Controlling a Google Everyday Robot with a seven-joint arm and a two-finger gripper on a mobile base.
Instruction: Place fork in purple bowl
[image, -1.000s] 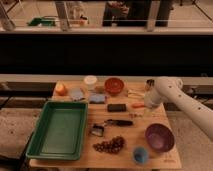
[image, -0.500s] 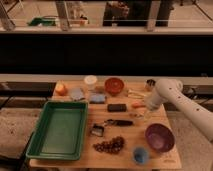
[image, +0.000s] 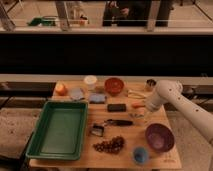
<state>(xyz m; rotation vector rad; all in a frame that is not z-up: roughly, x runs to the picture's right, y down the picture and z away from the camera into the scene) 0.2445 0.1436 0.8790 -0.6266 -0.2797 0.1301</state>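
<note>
Dipping lower than a second ago, the gripper (image: 142, 112) is reaching down over the right side of the wooden table (image: 127, 137), just below the orange-handled utensil (image: 138, 105) — whether its claw is apart or together, I cannot tell. Right under it the fork (image: 136, 116) is lying on the wood as a thin pale sliver — apart from the purple bowl (image: 161, 126), which is sitting near the front right corner.

The arm (image: 186, 106) consists of smooth off-white tubular segments joined by a rounded, bulbous joint housing. The gripper (image: 142, 114) terminates the lower segment in a similar pale finish, over the right part of the bench (image: 131, 134).
</note>
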